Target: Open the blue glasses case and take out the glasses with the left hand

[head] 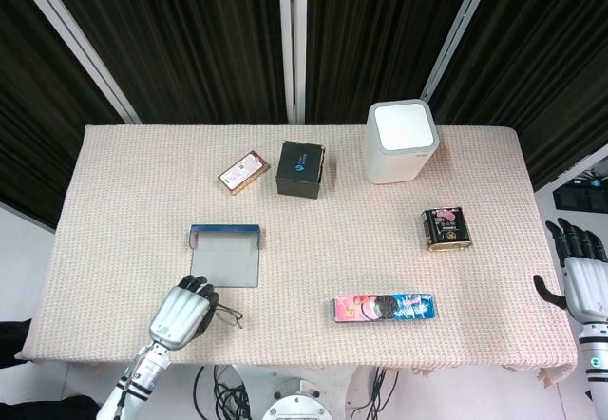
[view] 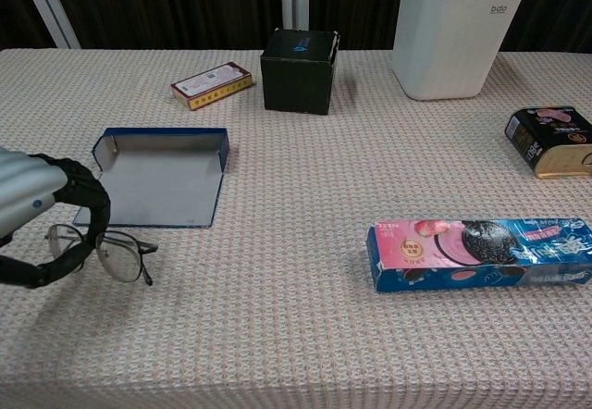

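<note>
- Glasses (view: 109,250) out of the case, pinched in the curled fingers of the left hand (head: 180,312) near the front-left part of the tabletop (head: 323,249), lenses just past the fingertips.
- Blue glasses case (view: 162,179) lying open and flat, just behind the left hand and the glasses, lid edge standing up along its far side.
- Right hand (head: 581,273) off the right edge of the tabletop, fingers spread, holding nothing.
- Cookie box (view: 479,253) lying lengthwise toward the front-right.
- Dark tin (view: 549,140) near the right edge.
- White bin (head: 401,141) upright at the back, right of centre.
- Black box (head: 300,168) at the back centre, well apart from the case.
- Small red-and-gold packet (head: 243,172) just left of the black box, set at an angle.
</note>
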Robot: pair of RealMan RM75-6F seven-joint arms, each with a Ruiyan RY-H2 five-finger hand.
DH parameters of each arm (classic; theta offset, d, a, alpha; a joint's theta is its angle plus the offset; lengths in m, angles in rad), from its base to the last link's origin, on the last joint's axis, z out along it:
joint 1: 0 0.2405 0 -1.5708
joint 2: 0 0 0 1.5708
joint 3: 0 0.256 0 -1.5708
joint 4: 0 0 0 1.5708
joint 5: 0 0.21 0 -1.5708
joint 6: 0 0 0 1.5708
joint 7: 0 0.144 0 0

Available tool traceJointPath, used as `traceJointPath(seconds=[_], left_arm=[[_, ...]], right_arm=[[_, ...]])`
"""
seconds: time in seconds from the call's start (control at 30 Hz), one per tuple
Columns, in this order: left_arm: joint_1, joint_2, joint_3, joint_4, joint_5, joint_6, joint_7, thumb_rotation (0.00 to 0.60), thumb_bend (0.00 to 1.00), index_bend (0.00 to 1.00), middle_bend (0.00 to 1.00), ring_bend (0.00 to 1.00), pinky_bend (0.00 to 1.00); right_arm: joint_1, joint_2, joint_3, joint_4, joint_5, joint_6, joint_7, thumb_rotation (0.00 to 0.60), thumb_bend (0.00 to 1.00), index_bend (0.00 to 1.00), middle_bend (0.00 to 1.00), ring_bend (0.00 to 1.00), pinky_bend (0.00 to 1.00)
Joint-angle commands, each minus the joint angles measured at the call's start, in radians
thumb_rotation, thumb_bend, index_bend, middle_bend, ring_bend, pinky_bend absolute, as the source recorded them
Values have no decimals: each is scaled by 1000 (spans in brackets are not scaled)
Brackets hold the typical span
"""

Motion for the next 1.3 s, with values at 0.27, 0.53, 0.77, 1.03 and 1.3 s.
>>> traceJointPath(seconds=[0.27,0.53,0.77,1.03,1.3], left_arm=[[-17,45,16,-19,25,-74,-42,600,384,249,378,264,285],[-21,61,3,-27,23,-98,-61,600,318,80,208,202,270],[-9,100,-51,-71,81,-9,-102,600,316,96,185,139,224],[36,177,-171,111,183,237,-271,600,325,147,124,28,88],[98,298,-189,286,70,247,-541,600,317,141,49,0,49]], right_arm=[[0,-2,1,0,2,2,-2,600,284,0,0,0,0],[-1,-2,2,1,2,5,-1,600,284,0,0,0,0],[-3,0,4,2,2,10,0,600,284,0,0,0,0],[-12,-15,8,15,-11,44,1,600,284,0,0,0,0],[-24,-29,6,14,-20,69,-7,600,283,0,0,0,0]])
